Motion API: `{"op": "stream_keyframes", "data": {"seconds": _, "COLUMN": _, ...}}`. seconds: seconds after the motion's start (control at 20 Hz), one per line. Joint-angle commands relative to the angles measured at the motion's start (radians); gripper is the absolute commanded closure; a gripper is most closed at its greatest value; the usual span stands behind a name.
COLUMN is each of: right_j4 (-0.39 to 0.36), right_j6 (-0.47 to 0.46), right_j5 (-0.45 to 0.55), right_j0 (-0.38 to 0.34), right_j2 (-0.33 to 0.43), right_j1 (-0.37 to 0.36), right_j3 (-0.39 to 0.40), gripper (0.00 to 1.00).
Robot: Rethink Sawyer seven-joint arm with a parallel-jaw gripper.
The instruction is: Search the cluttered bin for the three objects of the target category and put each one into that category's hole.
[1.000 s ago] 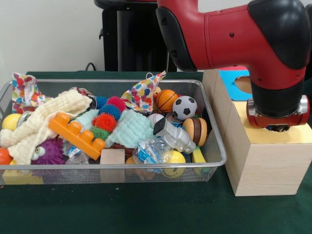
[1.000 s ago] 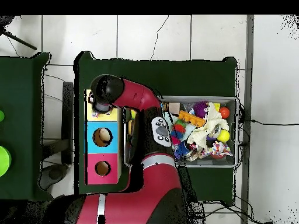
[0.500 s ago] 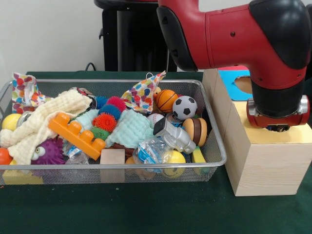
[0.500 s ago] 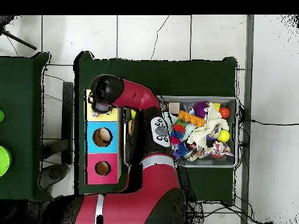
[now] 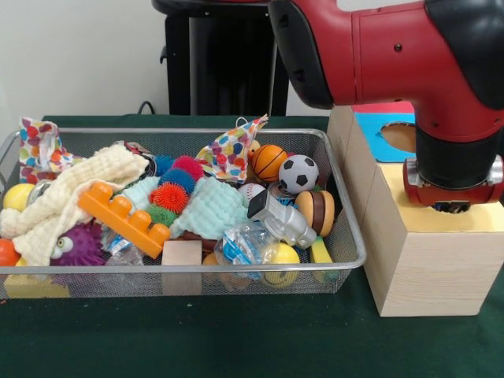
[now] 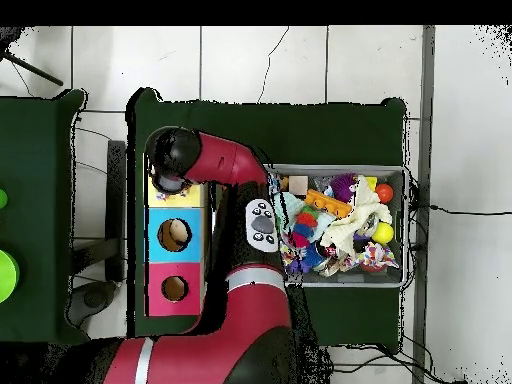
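The wire bin (image 5: 346, 264) holds a jumble of toys, among them a basketball (image 5: 269, 161), a soccer ball (image 5: 298, 173), a baseball (image 5: 250, 191), an orange building block (image 5: 124, 217) and a wooden cube (image 5: 182, 253). Right of it stands the wooden sorting box (image 5: 429, 272) with yellow, blue and pink tops. My gripper (image 5: 450, 207) reaches down into the hole in the yellow top (image 5: 480, 219), its tip hidden inside the box. In the overhead view the arm's end (image 6: 172, 158) covers the yellow section; the blue hole (image 6: 174, 235) and pink hole (image 6: 174, 289) show.
Cloths lie in the bin: a cream one (image 5: 71, 193), a mint one (image 5: 213, 209) and a spotted one (image 5: 232, 150). A purple spiky toy (image 5: 79, 246) and a crumpled plastic bottle (image 5: 248, 240) sit near the front wall. Green cloth (image 5: 236, 339) covers the table.
The arm has shifted a little to the right in the front view, staying over the yellow section. The bin's contents have not moved.
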Motion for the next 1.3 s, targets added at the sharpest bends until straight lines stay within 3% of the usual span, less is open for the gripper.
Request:
{"op": "stream_keyframes", "data": {"seconds": 0.05, "right_j4": -0.005, "right_j6": 0.263, "right_j5": -0.213, "right_j0": 0.017, "right_j2": -0.010, "right_j1": 0.217, "right_j3": -0.079, "gripper": 1.00}}
{"op": "stream_keyframes", "data": {"seconds": 0.7, "right_j4": 0.025, "right_j6": 0.295, "right_j5": -0.156, "right_j0": 0.038, "right_j2": -0.050, "right_j1": 0.213, "right_j3": -0.121, "gripper": 1.00}}
{"op": "stream_keyframes", "data": {"seconds": 1.3, "right_j4": 0.044, "right_j6": 0.266, "right_j5": -0.100, "right_j0": 0.024, "right_j2": -0.051, "right_j1": 0.130, "right_j3": -0.072, "gripper": 1.00}}
